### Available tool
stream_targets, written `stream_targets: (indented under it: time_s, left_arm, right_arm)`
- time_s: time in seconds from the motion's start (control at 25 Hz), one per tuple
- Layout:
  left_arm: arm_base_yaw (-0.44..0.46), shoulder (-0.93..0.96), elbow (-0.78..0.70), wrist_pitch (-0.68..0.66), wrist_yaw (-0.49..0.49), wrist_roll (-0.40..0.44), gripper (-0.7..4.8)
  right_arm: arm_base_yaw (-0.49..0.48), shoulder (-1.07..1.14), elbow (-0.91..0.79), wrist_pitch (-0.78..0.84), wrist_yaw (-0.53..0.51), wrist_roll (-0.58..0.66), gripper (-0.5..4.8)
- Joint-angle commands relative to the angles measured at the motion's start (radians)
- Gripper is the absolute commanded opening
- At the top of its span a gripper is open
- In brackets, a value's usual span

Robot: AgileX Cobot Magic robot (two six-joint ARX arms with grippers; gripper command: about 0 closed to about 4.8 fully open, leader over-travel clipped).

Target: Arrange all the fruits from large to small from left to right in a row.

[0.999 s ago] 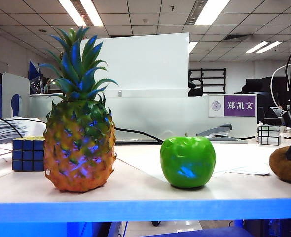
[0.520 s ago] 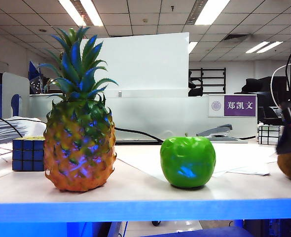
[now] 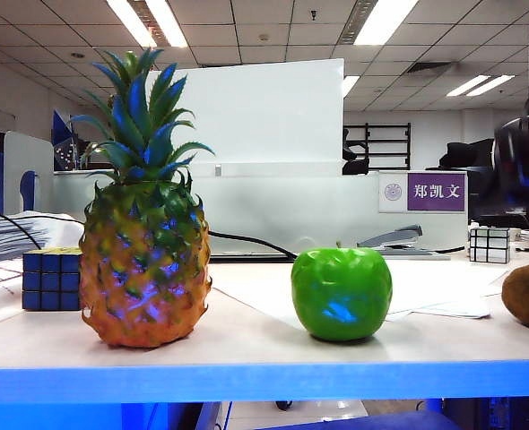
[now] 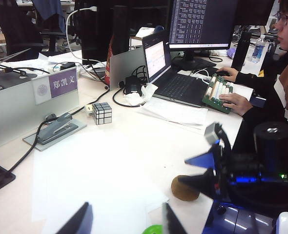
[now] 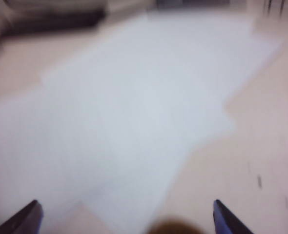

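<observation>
1. Pineapple, apple, kiwi sit in order on the desk.
2. Right pincer spread apart above the kiwi: lift straight, don't nudge.
3. Left pincer spread apart, empty, above the apple.

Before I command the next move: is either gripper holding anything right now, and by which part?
Nothing is held. The right gripper is open above the kiwi, which lies on the table. The left gripper is open and empty.

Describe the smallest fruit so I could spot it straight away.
Start at the tall pineapple on the table's left, then pass the green apple to the right edge. The kiwi lies there: brown, dull and oval, lower than both.
</observation>
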Motion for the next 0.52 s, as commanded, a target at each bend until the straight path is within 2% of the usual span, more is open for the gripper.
stream_targets:
  time_s: [0.04,0.12,0.24,0.32,0.36,0.4,0.44,0.48,0.52]
  left_arm:
    - [0.000,-0.002,0.005,0.010,0.005,-0.003,2.19]
    - [0.000,-0.002,0.005,0.010,0.005,-0.004,2.53]
    - [0.001,-0.002,0.005,0.009,0.001,-0.004,2.62]
    - [0.001,-0.013,0.006,0.007,0.001,-0.011,2.80]
    - [0.001,-0.021,0.006,0.007,0.001,-0.029,2.79]
    - [0.002,-0.037,0.006,0.007,0.000,-0.049,2.76]
    - [0.002,-0.051,0.005,0.008,-0.003,-0.057,2.67]
    - [0.001,-0.072,0.005,0.008,-0.028,-0.066,2.24]
    - [0.001,-0.091,0.005,0.005,-0.065,-0.072,1.47]
  right_arm:
    - [0.001,-0.082,0.028,0.124,-0.013,0.031,4.79]
    - [0.001,-0.150,0.063,0.122,-0.033,0.042,4.79]
    - [0.001,-0.288,0.135,0.103,-0.055,0.042,4.79]
    - [0.001,-0.396,0.196,0.071,-0.055,0.040,3.20]
    - [0.001,-0.444,0.227,0.048,-0.055,0.034,2.19]
    - [0.001,-0.499,0.267,0.011,-0.054,0.006,0.96]
    - [0.001,-0.542,0.299,-0.022,-0.054,-0.030,0.16]
    - [0.000,-0.585,0.333,-0.063,-0.054,-0.072,-0.05]
    - [0.000,-0.634,0.375,-0.126,-0.052,-0.122,-0.01]
